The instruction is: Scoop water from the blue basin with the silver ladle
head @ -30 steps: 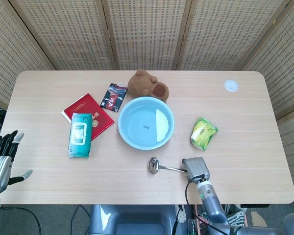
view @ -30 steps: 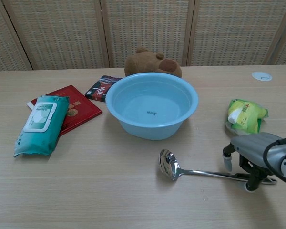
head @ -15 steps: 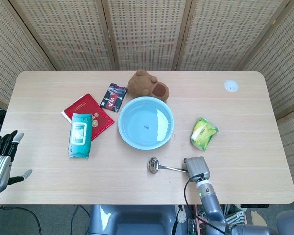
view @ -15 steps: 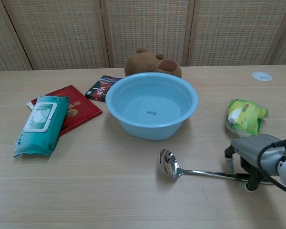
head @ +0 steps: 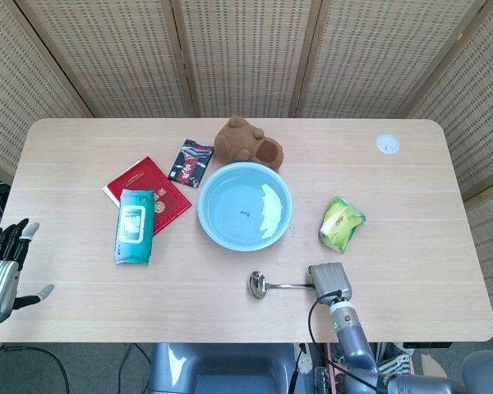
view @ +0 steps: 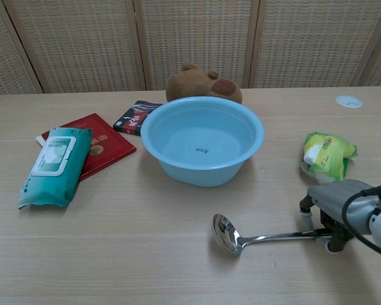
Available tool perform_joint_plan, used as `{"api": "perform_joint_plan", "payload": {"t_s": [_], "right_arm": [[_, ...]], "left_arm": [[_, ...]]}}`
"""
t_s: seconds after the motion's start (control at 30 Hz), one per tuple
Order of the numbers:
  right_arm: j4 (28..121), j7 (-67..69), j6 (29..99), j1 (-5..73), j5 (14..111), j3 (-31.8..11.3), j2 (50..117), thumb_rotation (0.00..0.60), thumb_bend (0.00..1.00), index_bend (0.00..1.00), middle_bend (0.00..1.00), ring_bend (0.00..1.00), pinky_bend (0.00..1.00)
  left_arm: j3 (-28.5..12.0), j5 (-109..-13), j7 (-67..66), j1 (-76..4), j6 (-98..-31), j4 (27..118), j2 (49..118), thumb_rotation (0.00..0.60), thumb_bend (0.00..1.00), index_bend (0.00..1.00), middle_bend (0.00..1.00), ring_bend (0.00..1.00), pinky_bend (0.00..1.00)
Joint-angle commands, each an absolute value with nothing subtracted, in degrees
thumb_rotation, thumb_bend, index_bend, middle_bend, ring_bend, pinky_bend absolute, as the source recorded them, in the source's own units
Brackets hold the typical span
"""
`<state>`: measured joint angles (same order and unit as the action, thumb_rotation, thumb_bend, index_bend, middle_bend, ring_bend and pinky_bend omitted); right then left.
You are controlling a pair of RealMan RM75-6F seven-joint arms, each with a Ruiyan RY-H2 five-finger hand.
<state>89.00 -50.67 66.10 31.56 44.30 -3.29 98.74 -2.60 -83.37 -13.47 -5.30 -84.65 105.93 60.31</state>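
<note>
We see the blue basin (view: 202, 147) of water mid-table; in front of it lies the silver ladle (view: 228, 233), bowl up. Our right hand (view: 338, 204) pinches its handle end, so we judge the grasp step underway; next we must lift and dip it. Our left hand (head: 2, 271) hangs spread, empty, off-table.

Right hand (view: 333, 208) low at near table edge, fingers gripping ladle (view: 254, 236) handle. Left hand (head: 2, 271) idling off-table, fingers spread.
</note>
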Motion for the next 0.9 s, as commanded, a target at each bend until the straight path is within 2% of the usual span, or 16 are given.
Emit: {"api": "perform_joint_plan", "payload": {"t_s": [0.03, 0.2, 0.3, 0.63, 0.9], "right_arm": [[89.4, -49.9, 66.1, 31.5, 44.8, -3.3, 98.2, 0.6, 0.81, 0.61, 0.92, 0.84, 1.0], [92.9, -46.2, 66.1, 30.8, 46.9, -3.6, 94.9, 0.6, 0.92, 0.66, 0.92, 0.85, 1.0], [95.2, -44.0, 65.8, 30.5, 48.2, -3.8, 92.3, 0.6, 0.94, 0.68, 0.92, 0.85, 1.0], [103.1, -39.5, 65.5, 30.2, 51.7, -4.2, 84.1, 0.6, 0.95, 0.68, 0.92, 0.85, 1.0], [111.7, -42.7, 67.8, 32.1, 52.0, -6.3, 79.0, 0.6, 0.95, 0.68, 0.92, 0.85, 1.0]], "left_arm": [[-2.6, -83.4, -13.5, -5.3, -84.6, 105.9, 60.3, 0.6, 0.0, 0.0, 0.0, 0.0, 0.0], [-2.6, -83.4, -13.5, -5.4, -84.6, 105.9, 60.4, 0.6, 0.0, 0.0, 0.0, 0.0, 0.0], [-2.5, -83.5, -13.5, -5.3, -84.6, 106.0, 60.4, 0.6, 0.0, 0.0, 0.0, 0.0, 0.0], [-2.5, -83.6, -13.7, -5.3, -84.7, 106.1, 60.4, 0.6, 0.0, 0.0, 0.0, 0.0, 0.0], [-2.7, -83.2, -13.5, -5.5, -84.4, 106.0, 60.3, 0.6, 0.0, 0.0, 0.0, 0.0, 0.0]]}}
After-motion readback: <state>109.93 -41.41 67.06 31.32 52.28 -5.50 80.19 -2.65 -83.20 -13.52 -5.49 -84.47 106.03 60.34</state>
